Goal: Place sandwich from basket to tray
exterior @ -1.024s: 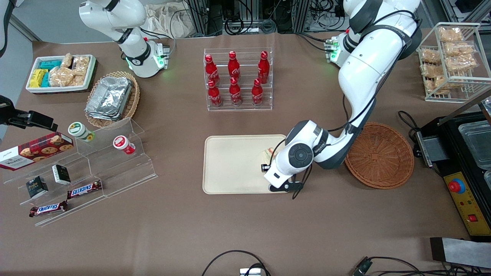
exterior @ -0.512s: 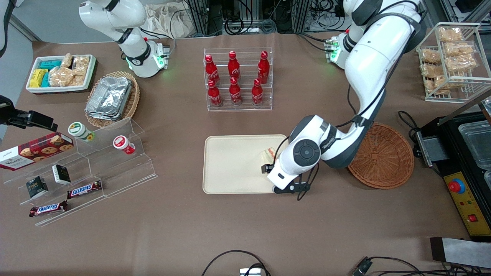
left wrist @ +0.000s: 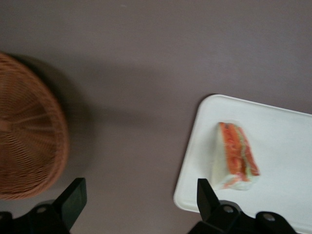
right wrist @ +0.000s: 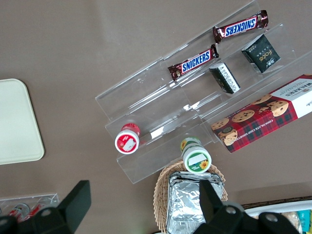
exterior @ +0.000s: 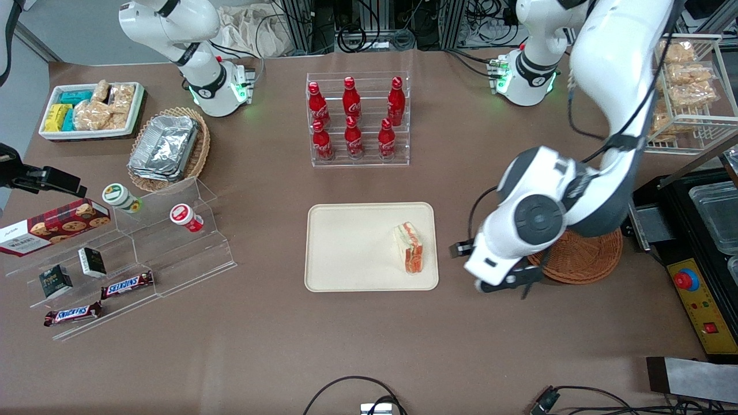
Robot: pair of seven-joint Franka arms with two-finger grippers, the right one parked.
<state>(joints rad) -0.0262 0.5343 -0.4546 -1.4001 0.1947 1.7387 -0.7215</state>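
— Front view first: where is the sandwich (exterior: 409, 255)?
— Right of frame centre, lying on the tray (exterior: 357, 248) near its basket-side edge; its long axis runs roughly toward the camera; nothing touches it.
— And the gripper (exterior: 468, 253)?
— Between tray and basket (exterior: 582, 256), over bare table; its fingers (left wrist: 73, 199) are spread wide with nothing between them; the sandwich lies sideways from it, toward the parked arm's end.
— So?
— I judge the placing done; only a retreat remains.
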